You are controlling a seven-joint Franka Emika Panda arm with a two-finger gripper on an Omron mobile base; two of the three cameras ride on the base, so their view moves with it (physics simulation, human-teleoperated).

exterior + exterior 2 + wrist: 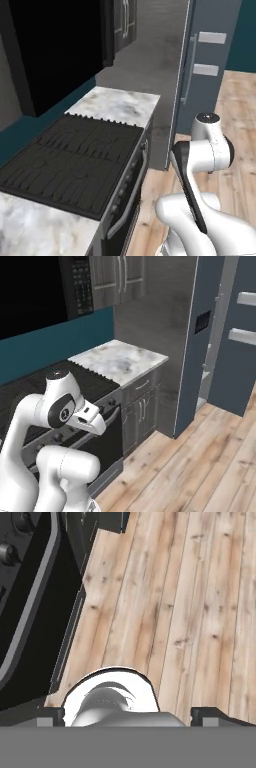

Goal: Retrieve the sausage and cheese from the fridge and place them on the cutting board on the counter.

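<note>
Above pale wood-plank floor, spread tool beside glossy black oven door.

The white arm is folding up at the lower left, its elbow sitting over the black stove. Beyond it the marble counter is running back to the grey wall. The blue-grey fridge is standing at the counter's right end with its door hanging open over the wooden floor.
</note>
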